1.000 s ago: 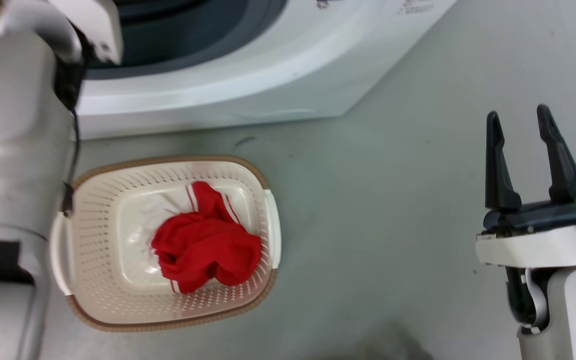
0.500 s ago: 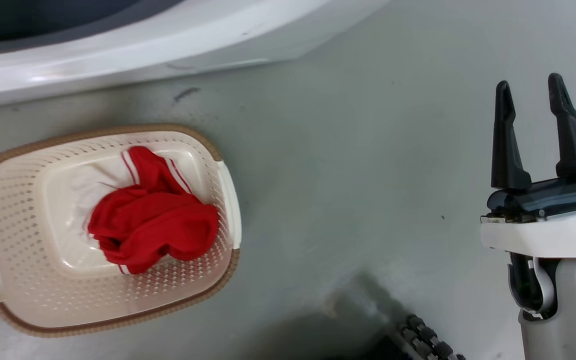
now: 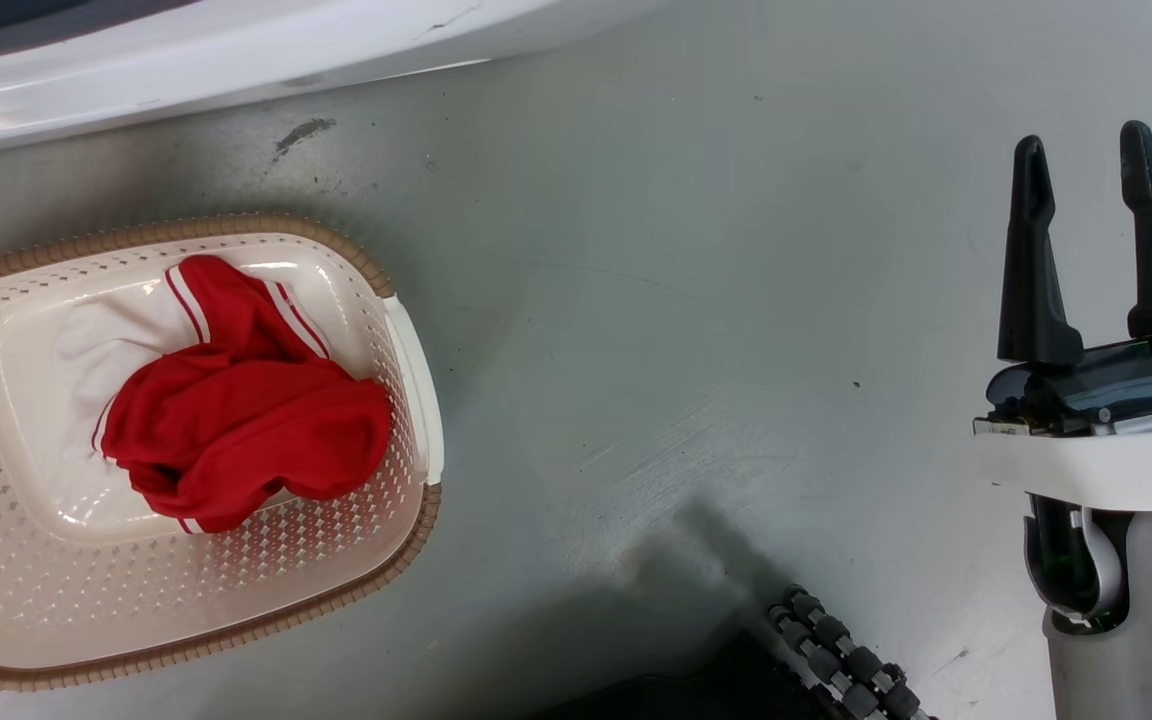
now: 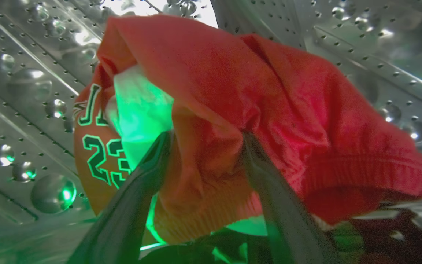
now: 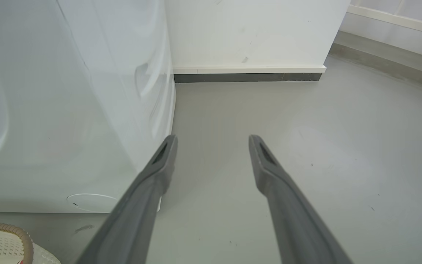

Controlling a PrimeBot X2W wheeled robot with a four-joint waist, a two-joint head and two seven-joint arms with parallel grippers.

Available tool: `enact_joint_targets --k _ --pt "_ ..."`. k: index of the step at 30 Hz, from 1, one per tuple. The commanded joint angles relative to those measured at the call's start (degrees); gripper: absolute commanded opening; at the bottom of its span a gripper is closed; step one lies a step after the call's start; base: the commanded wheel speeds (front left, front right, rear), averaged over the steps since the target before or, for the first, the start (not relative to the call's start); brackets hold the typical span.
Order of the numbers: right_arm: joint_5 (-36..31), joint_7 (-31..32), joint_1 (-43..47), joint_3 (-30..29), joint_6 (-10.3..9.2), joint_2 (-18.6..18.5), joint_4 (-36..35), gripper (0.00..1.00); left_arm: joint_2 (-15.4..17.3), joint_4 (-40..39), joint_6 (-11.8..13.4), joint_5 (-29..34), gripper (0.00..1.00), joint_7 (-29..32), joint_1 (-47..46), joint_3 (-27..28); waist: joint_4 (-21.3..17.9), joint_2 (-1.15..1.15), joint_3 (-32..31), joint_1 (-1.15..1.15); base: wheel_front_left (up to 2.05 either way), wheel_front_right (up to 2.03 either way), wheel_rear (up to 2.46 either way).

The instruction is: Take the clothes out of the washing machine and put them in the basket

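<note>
My left gripper [image 4: 207,143], fingers wide, straddles the jersey [image 4: 255,91] in the drum [image 4: 28,91]. At 3 o'clock my right gripper [image 3: 1084,140] gapes empty.

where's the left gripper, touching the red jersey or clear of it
Touching. The left wrist view shows the left gripper with both fingertips buried in the red jersey.

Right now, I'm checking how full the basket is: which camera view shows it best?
The head view: the basket lies nearly whole, one red garment inside. The right wrist view catches just a corner of its rim. The left wrist view looks into the drum instead.
</note>
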Motion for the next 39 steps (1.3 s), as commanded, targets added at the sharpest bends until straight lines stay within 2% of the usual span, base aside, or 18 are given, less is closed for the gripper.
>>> enact_joint_targets --k 1,6,7,8,15,24,33,39 --pt "0.34 -0.10 -0.98 -0.03 -0.04 0.10 -0.24 1.00 0.68 0.84 0.06 0.18 1.00 -0.02 0.25 -0.27 -0.05 0.00 0.18 0.00 0.00 0.00 0.00" --pt "0.42 -0.10 -1.22 -0.30 -0.04 0.10 -0.17 1.00 1.47 1.48 0.41 0.50 0.98 -0.16 0.95 -1.09 -0.02 0.00 0.51 0.00 0.00 0.00 0.00" --pt "0.38 -0.10 -1.25 -0.42 -0.04 0.09 -0.11 1.00 1.53 1.53 0.34 0.44 0.28 -0.41 0.96 -1.24 0.02 0.00 0.52 0.00 0.00 0.00 0.00" --pt "0.34 -0.10 -1.30 -0.46 -0.04 0.09 -0.03 1.00 1.57 1.53 0.28 0.43 0.00 -0.77 0.93 -1.39 0.07 0.00 0.50 0.00 0.00 0.00 0.00" --pt "0.01 -0.10 -1.50 -0.48 -0.04 0.09 0.39 1.00 1.70 0.64 0.41 -0.07 0.00 -5.59 -0.01 -1.71 0.48 0.00 -0.32 0.00 0.00 0.00 0.00" --pt "-1.24 -0.09 -0.41 -0.77 -0.04 0.08 1.38 1.00 -0.41 0.37 -0.23 -1.47 0.00 -12.80 2.19 -2.01 2.25 0.00 -4.08 0.00 0.00 0.00 0.00" --pt "-3.78 -0.09 1.52 -1.00 -0.04 0.06 2.78 1.00 -4.44 0.26 -0.78 -4.98 0.00 -22.39 10.77 -2.39 5.82 0.00 -11.56 0.00 0.00 0.00 0.00" --pt "-5.84 -0.10 3.48 -1.40 -0.04 0.05 3.71 1.00 -7.63 -1.98 -0.83 -7.87 0.00 -28.55 19.32 -5.03 8.71 0.00 -17.40 0.00 0.00 0.00 0.00"
